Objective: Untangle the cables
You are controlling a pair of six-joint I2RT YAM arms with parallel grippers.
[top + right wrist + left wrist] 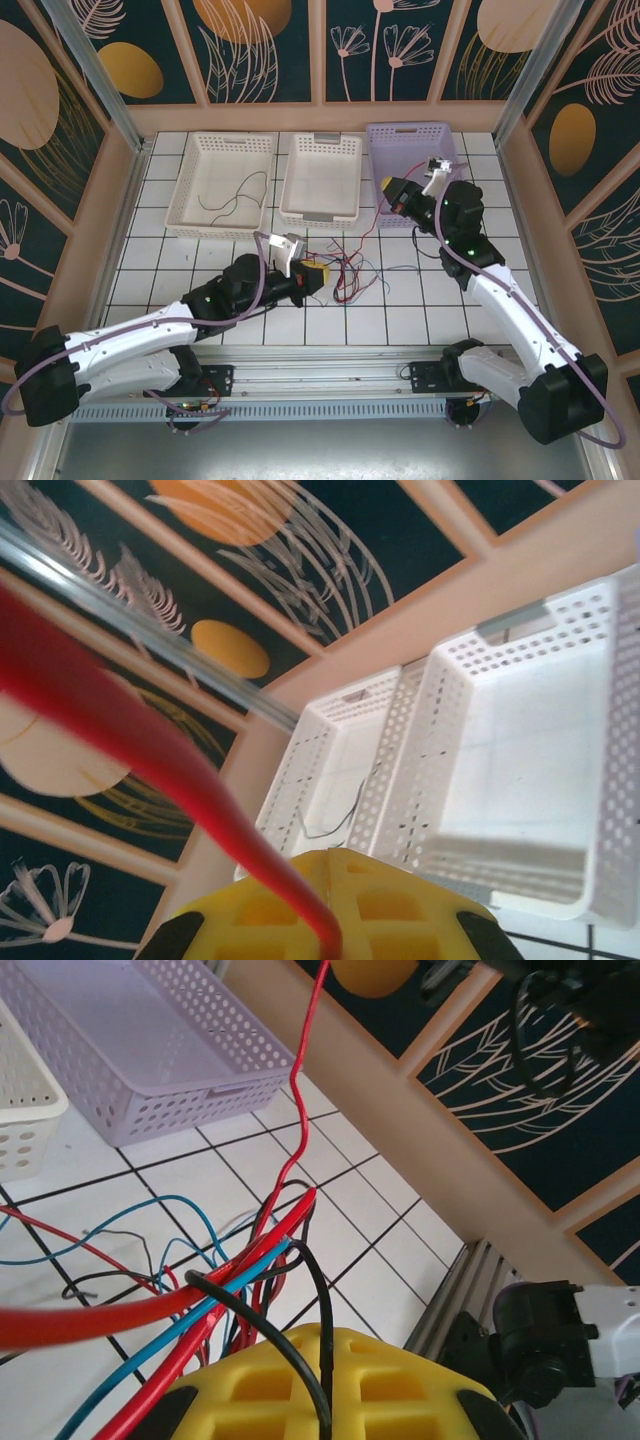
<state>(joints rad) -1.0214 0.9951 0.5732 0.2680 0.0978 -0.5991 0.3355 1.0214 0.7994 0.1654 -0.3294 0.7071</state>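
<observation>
The left hand (pixel 318 276) was clamped shut on the tangled cables (pixel 352 268) lying just beside it on the bench (pixel 440 300). The raised right hand (pixel 388 188) pinched one red cable (pixel 150 750).

Thin red, blue and black cables (pixel 262 1248) bunch into the closed yellow left hand (pixel 326 1378), near a lilac perforated plastic basket (pixel 150 1055).

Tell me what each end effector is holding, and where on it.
Right end effector: shut on the red cable, at its raised stretch away from the tangle. Left end effector: shut on a black cable at the tangle; exact spot unclear.
</observation>
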